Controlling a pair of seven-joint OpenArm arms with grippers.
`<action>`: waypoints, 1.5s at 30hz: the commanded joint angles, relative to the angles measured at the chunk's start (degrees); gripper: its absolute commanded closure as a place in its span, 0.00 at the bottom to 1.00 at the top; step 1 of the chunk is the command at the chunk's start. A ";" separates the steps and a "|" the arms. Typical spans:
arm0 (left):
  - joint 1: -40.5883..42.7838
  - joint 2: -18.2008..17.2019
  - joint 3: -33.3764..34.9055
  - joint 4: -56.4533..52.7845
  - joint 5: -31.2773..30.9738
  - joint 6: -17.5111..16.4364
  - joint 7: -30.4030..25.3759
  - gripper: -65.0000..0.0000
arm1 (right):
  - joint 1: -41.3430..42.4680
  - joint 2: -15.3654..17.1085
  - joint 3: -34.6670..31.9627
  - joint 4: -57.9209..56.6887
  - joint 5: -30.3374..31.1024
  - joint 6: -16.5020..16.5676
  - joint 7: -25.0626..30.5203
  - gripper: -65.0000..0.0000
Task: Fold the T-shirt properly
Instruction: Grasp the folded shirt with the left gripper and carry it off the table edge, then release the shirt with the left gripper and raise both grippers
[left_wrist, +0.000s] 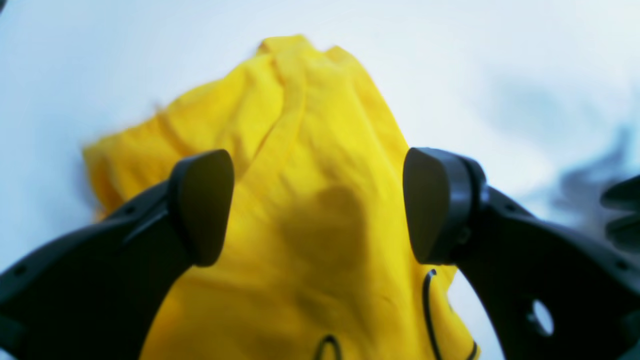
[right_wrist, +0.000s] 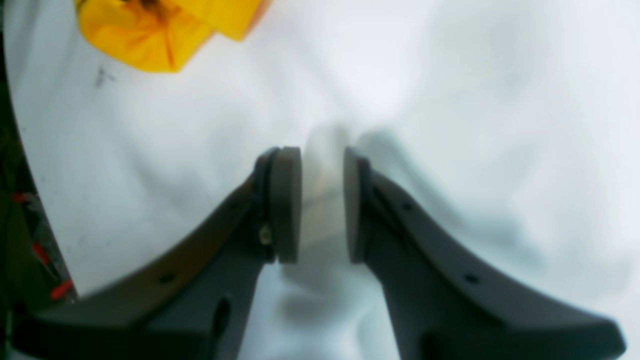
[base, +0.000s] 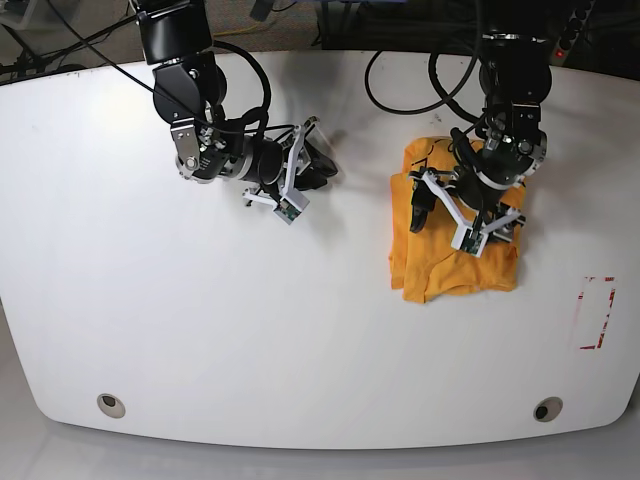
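1. My left tool (left_wrist: 318, 205) hangs directly over the T-shirt (base: 455, 245); its jaws stand wide apart with nothing between them, yellow cloth showing through the gap.
2. My right tool (right_wrist: 322, 205) is over bare white counter (base: 200, 330). Its jaws are close together with a narrow gap, and I see only counter between them; it holds nothing.
3. The T-shirt lies as a partly folded yellow bundle on the counter, on the left arm's side, its long axis running roughly from the counter's far edge toward the near edge.
4. The shirt sits well apart from my right tool, off to its side, so I judge the left arm nearer for the coming fold.
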 joint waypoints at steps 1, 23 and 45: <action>1.85 0.06 -0.20 -2.52 -0.26 4.02 -6.15 0.24 | 0.96 0.35 1.49 1.17 1.02 0.32 1.20 0.80; 3.43 -7.94 -8.29 -26.25 -0.70 3.67 -20.13 0.24 | 1.22 0.26 1.93 1.34 1.20 0.32 -0.39 0.80; 3.61 -37.74 -25.78 -48.76 -0.61 -17.78 -22.51 0.24 | 1.13 0.26 1.93 1.52 1.20 0.32 -0.30 0.80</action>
